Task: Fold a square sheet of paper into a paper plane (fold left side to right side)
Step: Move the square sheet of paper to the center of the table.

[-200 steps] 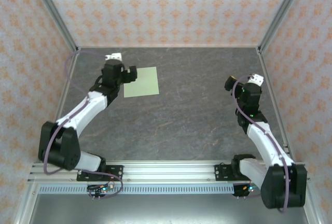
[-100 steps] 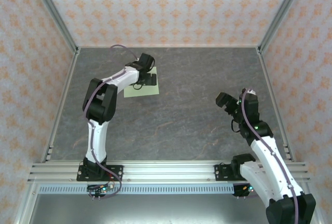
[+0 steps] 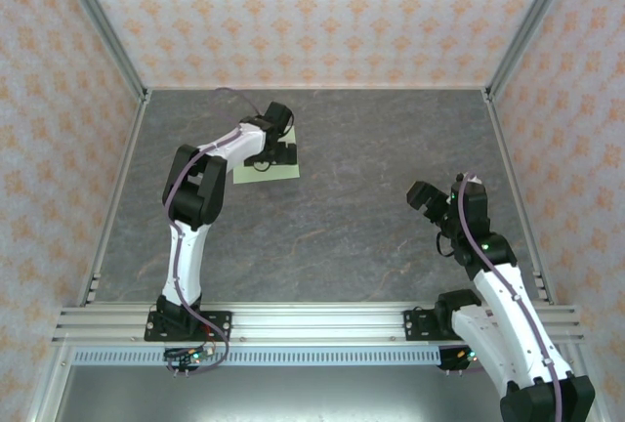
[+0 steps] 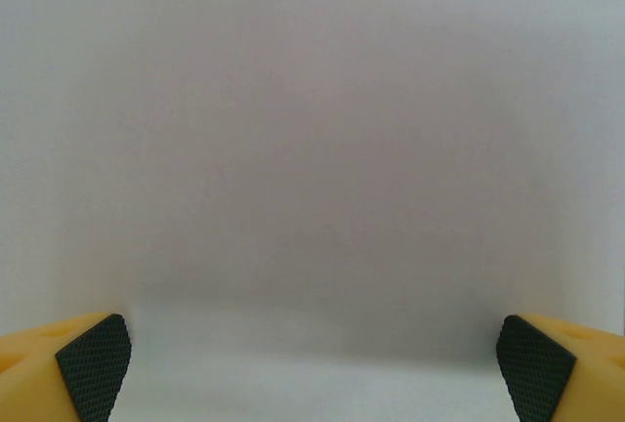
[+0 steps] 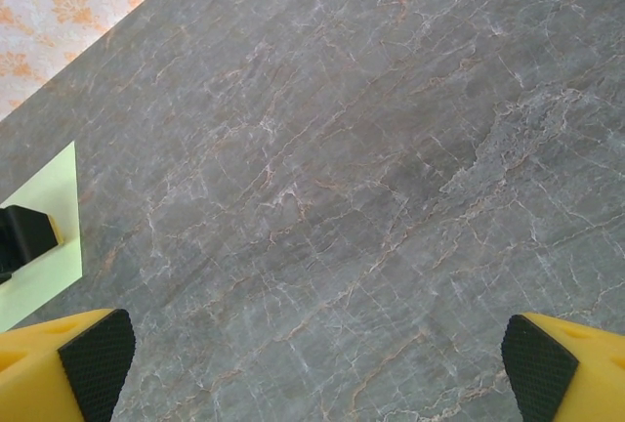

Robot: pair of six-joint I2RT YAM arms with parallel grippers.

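Nearest the bases, the right gripper (image 5: 316, 361) is hovering over bare table (image 3: 371, 168), its fingers spread wide and holding nothing. Farther back, the left gripper (image 4: 312, 373) is hanging low over the square sheet of paper (image 3: 271, 174), fingers likewise wide apart. The sheet is lying flat and unfolded toward the table's far left (its near edge showing past the wrist). The first fold appears to be just starting. Next, the sheet's left edge needs pinching, lifting and carrying across onto the right edge.

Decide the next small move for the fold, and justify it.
Probably lower the left hand onto the square sheet of paper to start working it: that open hand hangs over the flat, unfolded sheet, while the open right hand is far off.
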